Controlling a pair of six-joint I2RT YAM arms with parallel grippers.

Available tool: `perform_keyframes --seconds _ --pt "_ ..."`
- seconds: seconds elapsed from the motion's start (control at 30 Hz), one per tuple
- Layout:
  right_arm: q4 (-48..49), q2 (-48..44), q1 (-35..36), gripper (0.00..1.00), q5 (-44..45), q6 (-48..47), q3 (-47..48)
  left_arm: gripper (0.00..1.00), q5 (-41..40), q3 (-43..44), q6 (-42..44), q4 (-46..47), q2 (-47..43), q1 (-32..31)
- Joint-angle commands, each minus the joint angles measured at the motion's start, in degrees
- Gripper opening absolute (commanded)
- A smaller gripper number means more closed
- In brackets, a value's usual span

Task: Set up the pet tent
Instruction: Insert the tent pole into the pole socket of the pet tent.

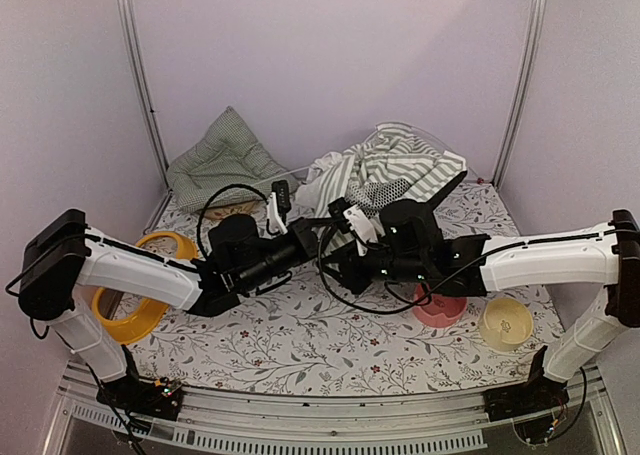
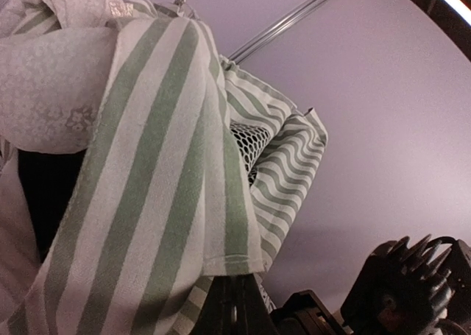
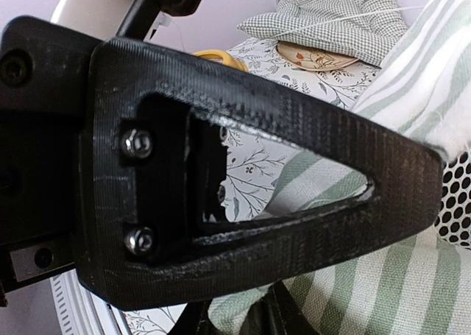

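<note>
Pet tent [image 1: 395, 175] is a crumpled heap at the far middle of the table [image 1: 300, 345], not standing. Its mesh panel [image 1: 385, 190] faces the arms and the green checked cushion [image 1: 220, 155] is just to its left. Both arms reach in to the heap's near-left edge, wrists close together. Left gripper [image 1: 277, 203] sits at the tent's white near-left corner, jaws closed. In its wrist view striped fabric hangs right over the lens and the hem comes down onto the fingertips [image 2: 237, 305], but I can't tell if cloth is actually pinched between them. Right gripper [image 1: 352, 220] is just right of the left one, against the near side of the heap below the mesh. Its wrist view is mostly one black finger [image 3: 294, 121] side-on, with striped fabric behind and under it and mesh at the right edge. Its jaws are part open, but I can't tell whether it holds cloth. Pink bowl [image 1: 440, 308] and cream bowl [image 1: 505, 323] sit by the right arm, well apart from the tent.
</note>
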Motion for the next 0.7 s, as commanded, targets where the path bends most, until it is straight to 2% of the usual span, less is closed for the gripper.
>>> perform_keyframes --seconds 0.0,0.2,0.33,0.47,0.6,0.67 --pt "3.7 -2.9 -1.2 0.24 1.3 3.0 -1.8 0.0 0.2 -0.1 2.2 5.0 0.2 1.0" --pt "4.7 -4.8 -1.4 0.23 0.7 4.3 -2.4 0.0 0.6 0.5 2.2 5.1 1.3 1.0" --pt "4.4 -5.1 -2.6 0.14 -0.5 6.1 -1.5 0.0 1.1 0.8 2.7 5.7 2.3 0.7" --pt "3.9 -5.2 -3.7 0.13 -1.5 7.7 -0.8 0.0 1.1 1.2 3.2 6.2 3.1 0.2" --pt "2.5 -4.9 -5.0 0.04 -0.9 9.4 -0.3 0.0 1.4 1.6 3.4 6.5 3.7 -0.3" --pt "2.8 -4.8 -5.5 0.05 -1.1 10.0 0.0 0.0 1.5 1.6 3.6 6.8 4.1 -0.8"
